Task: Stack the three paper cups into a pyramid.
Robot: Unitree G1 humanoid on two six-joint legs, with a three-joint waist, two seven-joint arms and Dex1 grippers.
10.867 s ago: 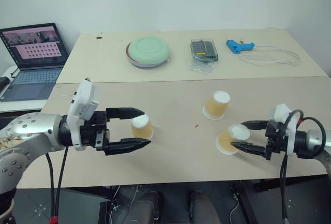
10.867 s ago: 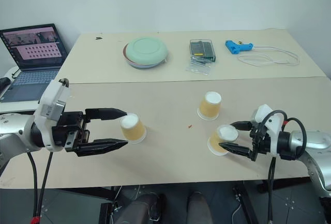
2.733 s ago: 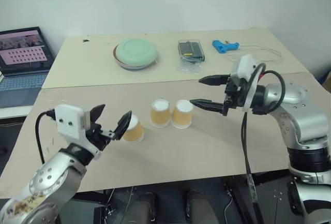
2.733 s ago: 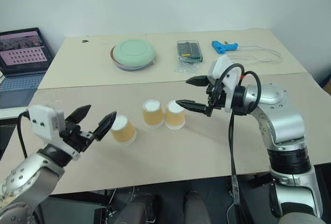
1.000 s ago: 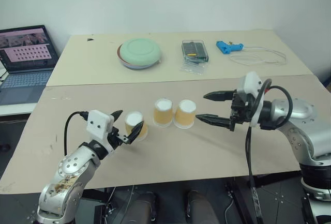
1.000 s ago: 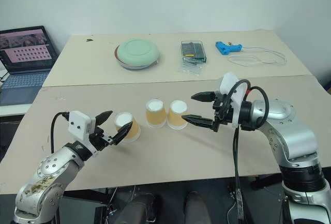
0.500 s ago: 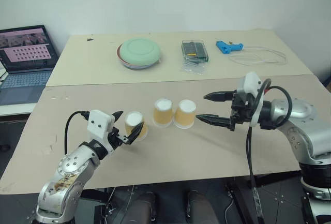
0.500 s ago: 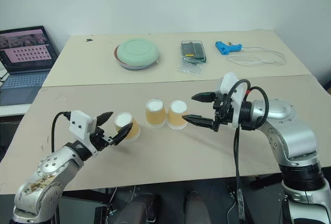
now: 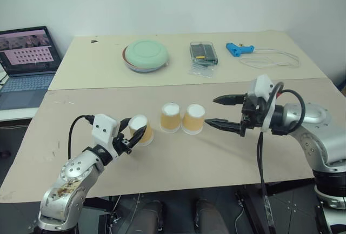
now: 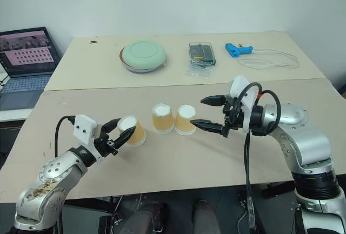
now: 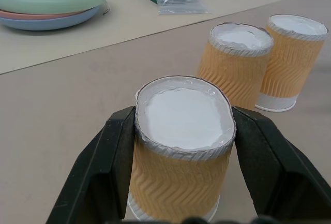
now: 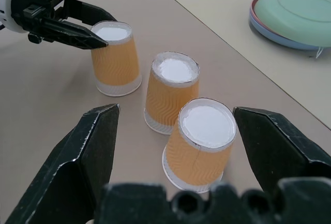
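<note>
left tool [image 11: 181,131] clamps the third cup [image 9: 139,129], standing on the counter [image 9: 178,158] just left of the paired cups [image 9: 181,118]; right tool [image 9: 219,111] gapes, empty, right of them. next: lift onto pair.

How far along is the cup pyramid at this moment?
Done: two cups stand upside down, side by side, as the base. In hand: the left gripper is shut on the third cup, which stands on the table beside them. The right gripper is open near the pair. Left: lifting that cup on top.
</note>
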